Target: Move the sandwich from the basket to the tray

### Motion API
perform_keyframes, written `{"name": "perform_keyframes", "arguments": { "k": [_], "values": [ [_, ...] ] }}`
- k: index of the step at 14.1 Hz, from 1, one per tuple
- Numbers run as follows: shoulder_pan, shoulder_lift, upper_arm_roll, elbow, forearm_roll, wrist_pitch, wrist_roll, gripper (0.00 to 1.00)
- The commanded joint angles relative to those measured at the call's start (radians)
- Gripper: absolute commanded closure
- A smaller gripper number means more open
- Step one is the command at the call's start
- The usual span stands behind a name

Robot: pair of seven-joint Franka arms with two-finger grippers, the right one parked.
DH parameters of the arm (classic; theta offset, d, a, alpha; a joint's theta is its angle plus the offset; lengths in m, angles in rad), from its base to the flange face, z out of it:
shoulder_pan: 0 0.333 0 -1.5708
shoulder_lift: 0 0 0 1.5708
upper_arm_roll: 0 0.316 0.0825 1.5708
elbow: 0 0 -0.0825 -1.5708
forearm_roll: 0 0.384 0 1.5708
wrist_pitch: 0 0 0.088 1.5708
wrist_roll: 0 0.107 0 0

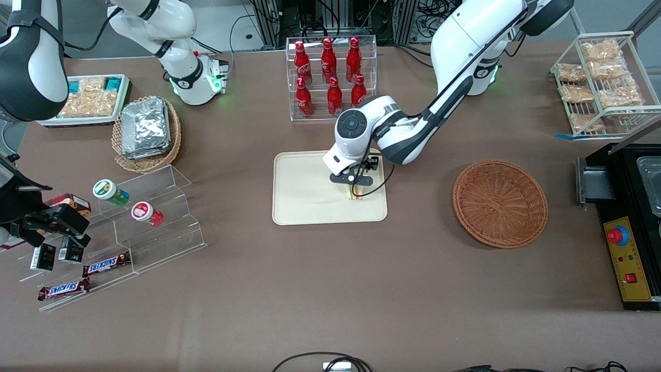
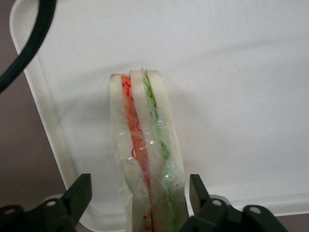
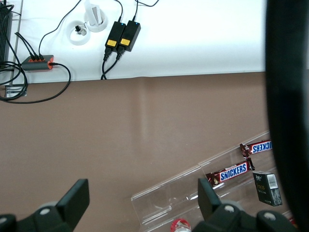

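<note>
The sandwich (image 2: 145, 145), a white-bread wedge with red, orange and green layers in clear wrap, stands on edge on the cream tray (image 2: 231, 96). In the front view only a little of the sandwich (image 1: 357, 196) shows under the hand, on the tray (image 1: 299, 206) near its edge toward the working arm's end. My left gripper (image 1: 356, 192) is low over it. In the wrist view the gripper (image 2: 139, 191) is open; both fingers (image 2: 79, 193) stand off the sandwich with a gap on each side. The reddish-brown basket (image 1: 500, 203) is empty, beside the tray toward the working arm's end.
A clear rack of red bottles (image 1: 330, 77) stands farther from the camera than the tray. A tan basket of foil packets (image 1: 147, 129), a white snack tray (image 1: 90, 101) and acrylic steps (image 1: 150, 217) lie toward the parked arm's end. A wire rack (image 1: 601, 82) and control box (image 1: 630, 248) lie toward the working arm's end.
</note>
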Motion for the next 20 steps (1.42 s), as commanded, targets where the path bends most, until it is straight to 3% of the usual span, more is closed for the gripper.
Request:
{"name": "perform_keyframes", "arguments": {
  "k": [1,4,10,20],
  "values": [
    [-0.005,-0.009,0.009,0.081,0.017,-0.074,-0.058,0.00],
    [0.006,-0.002,0.010,0.192,0.014,-0.188,-0.084,0.00],
    [0.124,-0.051,0.012,0.304,0.017,-0.338,-0.096,0.00],
    [0.310,-0.205,0.012,0.315,0.014,-0.507,-0.064,0.00]
  ]
}}
